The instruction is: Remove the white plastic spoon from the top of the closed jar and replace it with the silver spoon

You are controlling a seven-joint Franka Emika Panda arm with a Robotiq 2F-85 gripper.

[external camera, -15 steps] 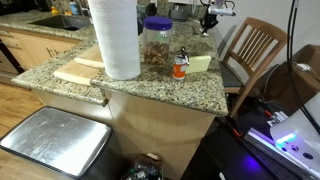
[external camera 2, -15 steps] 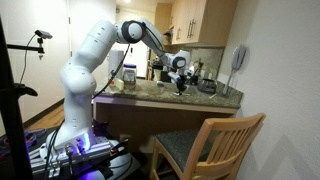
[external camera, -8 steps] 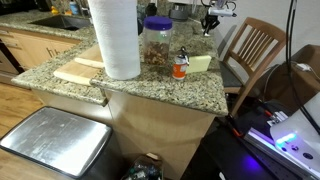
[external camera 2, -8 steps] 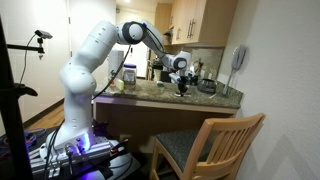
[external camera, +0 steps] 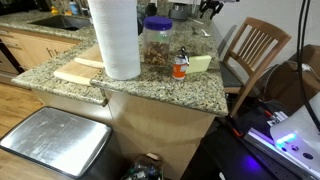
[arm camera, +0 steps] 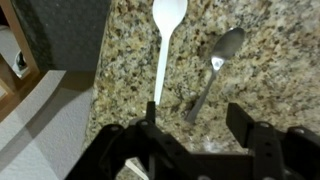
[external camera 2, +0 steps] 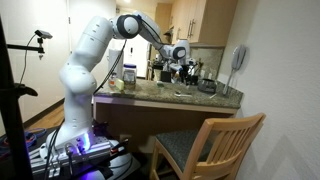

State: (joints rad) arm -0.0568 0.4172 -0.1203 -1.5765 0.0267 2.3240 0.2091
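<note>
While the claw hangs above the bench with its jaws spread wide and nothing between them, we see the 2 spoons lying flat on the speckled stone. The silver spoon lies just beside the white plastic spoon, its handle slanting in toward the white handle's end, and the 2 look apart rather than touching. We judge the silver spoon light, stiff and not fragile, but smooth and shiny, so it is likely to slip between hard pads. It also sits low on hard stone, leaving little to get under. We would take it across the narrow handle, about midway and on the side away from the white plastic spoon, so that the jaws close on metal alone and the spoon hangs level. The closed jar stands on the same bench in an exterior view. Its blue lid looks bare to us, though it shows small, and we cannot tell how far it stands from the white plastic spoon.
</note>
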